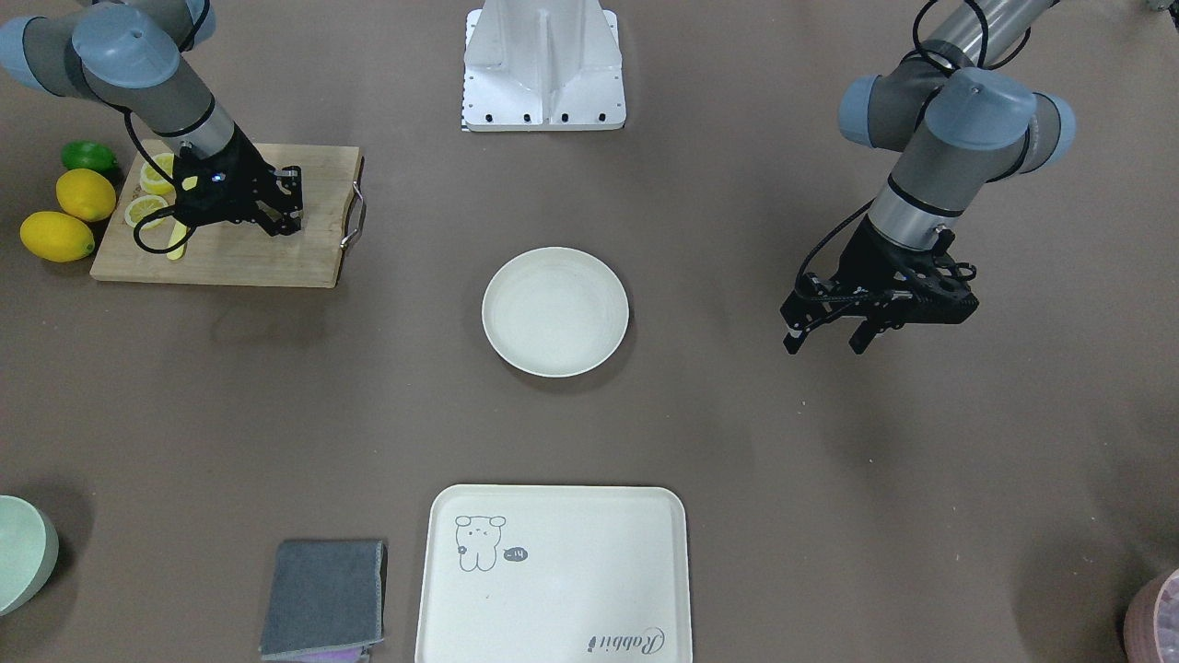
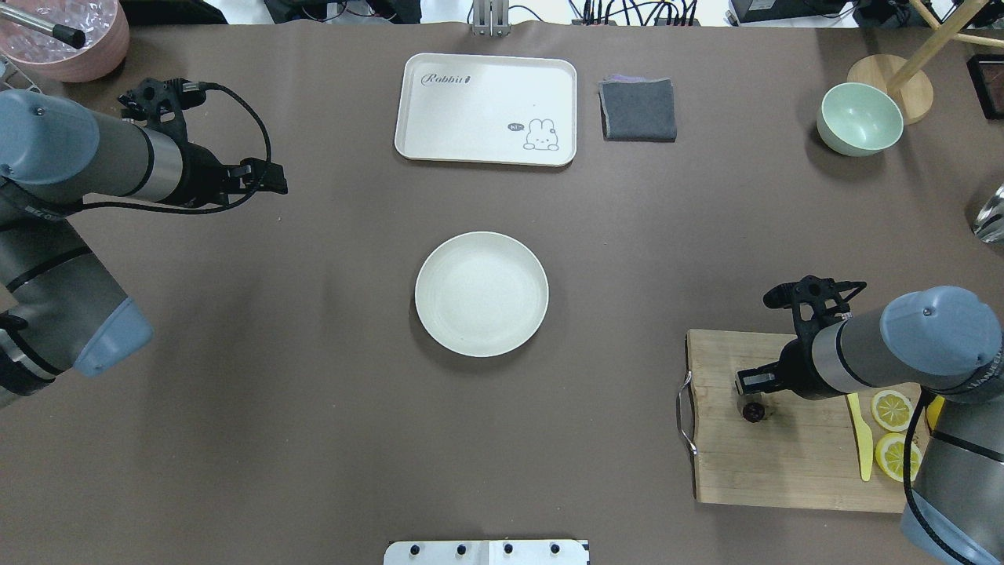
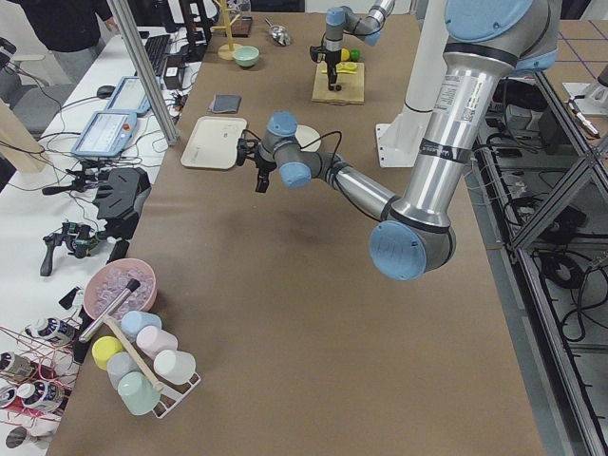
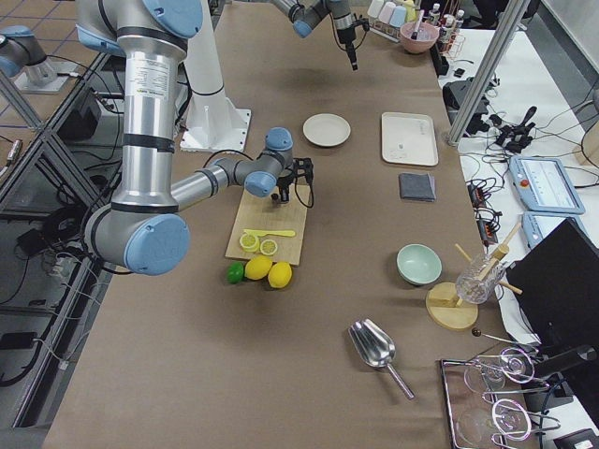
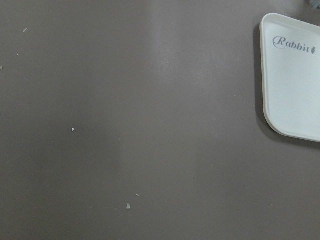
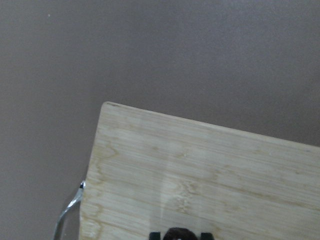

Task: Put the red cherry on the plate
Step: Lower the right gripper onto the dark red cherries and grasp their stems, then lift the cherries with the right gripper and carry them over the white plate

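The red cherry (image 2: pixel 754 411), tiny, dark and glossy, is at the near-left part of the wooden cutting board (image 2: pixel 784 463). My right gripper (image 2: pixel 753 399) reaches down onto it. In the right wrist view the cherry (image 6: pixel 180 233) fills the narrow gap between the two black fingertips (image 6: pixel 155 234), and the gripper is closing on it, low at the board. The cream-white plate (image 2: pixel 481 293) lies bare at the table's centre, well to the left of the board. My left gripper (image 1: pixel 826 347) hovers open over bare table, far from both.
Lemon slices (image 2: pixel 893 410) and a yellow knife (image 2: pixel 861 439) share the board. Whole lemons (image 1: pixel 69 216) and a lime (image 1: pixel 89 157) lie beside it. A rabbit tray (image 2: pixel 486 108), grey cloth (image 2: pixel 638 110) and green bowl (image 2: pixel 859 119) line the far side.
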